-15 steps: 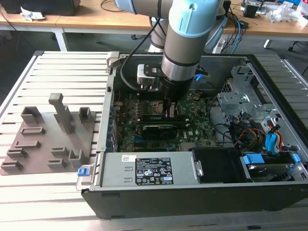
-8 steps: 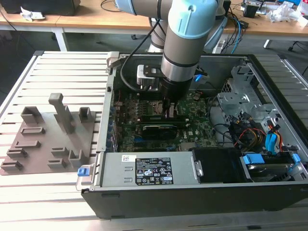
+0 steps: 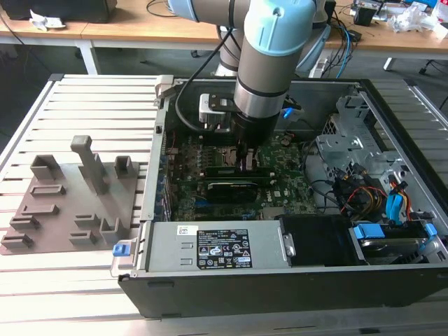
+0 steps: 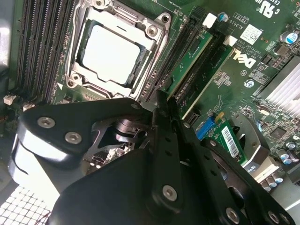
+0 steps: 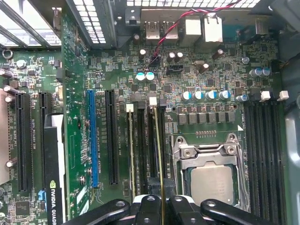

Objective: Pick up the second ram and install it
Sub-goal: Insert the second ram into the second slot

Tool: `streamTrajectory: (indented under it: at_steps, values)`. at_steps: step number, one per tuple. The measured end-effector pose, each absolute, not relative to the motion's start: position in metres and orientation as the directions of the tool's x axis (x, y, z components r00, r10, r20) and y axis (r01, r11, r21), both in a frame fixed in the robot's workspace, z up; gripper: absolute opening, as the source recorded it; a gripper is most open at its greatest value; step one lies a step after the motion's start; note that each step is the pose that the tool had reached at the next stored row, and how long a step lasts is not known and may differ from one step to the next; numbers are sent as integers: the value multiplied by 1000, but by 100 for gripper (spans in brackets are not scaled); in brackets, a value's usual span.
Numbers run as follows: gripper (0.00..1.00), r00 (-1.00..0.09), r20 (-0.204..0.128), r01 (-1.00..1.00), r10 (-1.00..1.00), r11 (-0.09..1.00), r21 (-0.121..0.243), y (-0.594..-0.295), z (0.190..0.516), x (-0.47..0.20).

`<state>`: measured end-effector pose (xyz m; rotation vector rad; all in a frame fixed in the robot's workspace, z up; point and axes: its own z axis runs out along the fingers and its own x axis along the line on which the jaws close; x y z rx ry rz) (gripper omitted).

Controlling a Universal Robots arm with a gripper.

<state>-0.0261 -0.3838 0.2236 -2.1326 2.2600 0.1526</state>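
One ram sits upright in a slot beside the CPU socket; we see the tool clamped shut on its top edge; another stick stands alongside.

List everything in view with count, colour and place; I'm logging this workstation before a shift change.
computer case: one, black, open on the slatted table
motherboard: one, green, inside the case
CPU: one, silver, in its socket
ram stick: two, green, in slots beside the socket
expansion card: one, black, on the motherboard
fixture blocks: one grey set, exterior view's left of the case
gripper: one, black, at a ram stick's edge
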Motion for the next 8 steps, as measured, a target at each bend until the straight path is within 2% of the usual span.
streamTrajectory:
  at_steps: [8]
  values:
    - [14,-60,-86,-997,-994,56,50,-384,218,-26]
